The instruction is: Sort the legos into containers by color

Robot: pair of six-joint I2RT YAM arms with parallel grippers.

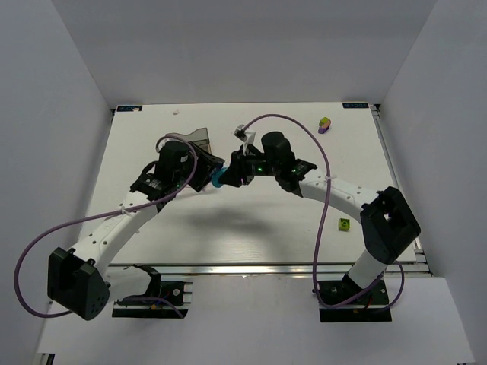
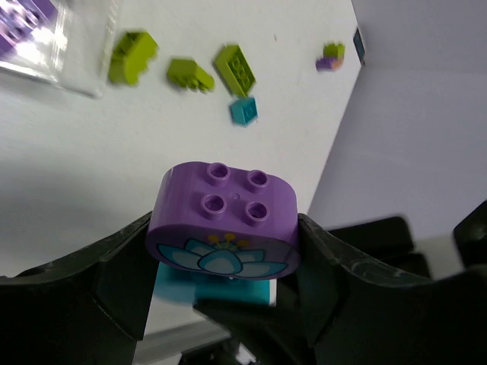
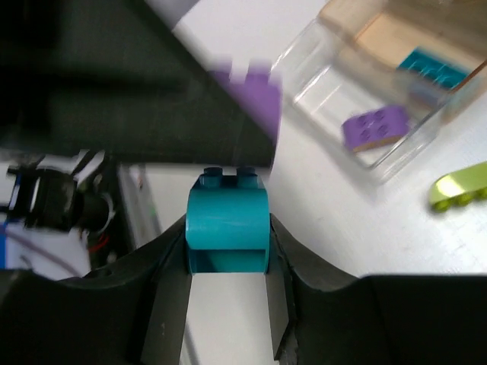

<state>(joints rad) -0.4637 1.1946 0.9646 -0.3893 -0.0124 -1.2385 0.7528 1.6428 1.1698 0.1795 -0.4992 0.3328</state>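
Observation:
My left gripper (image 2: 224, 251) is shut on a purple lego (image 2: 222, 209) with a lotus print, studs facing the wrist camera. A cyan lego (image 3: 227, 224) sits right under it, and my right gripper (image 3: 227, 255) is shut on its two sides. In the top view the two grippers (image 1: 204, 173) (image 1: 233, 173) meet mid-table with the cyan lego (image 1: 219, 179) between them. The containers (image 3: 380, 91) hold a purple brick (image 3: 373, 128) and a cyan brick (image 3: 434, 67). Several lime green legos (image 2: 190, 74) and a small cyan one (image 2: 243, 111) lie loose on the table.
A smoky grey container (image 1: 199, 138) stands just behind the left gripper. A purple-and-green lego (image 1: 325, 125) lies at the back right. A green lego (image 1: 344, 223) rests beside the right arm. White walls enclose the table on three sides.

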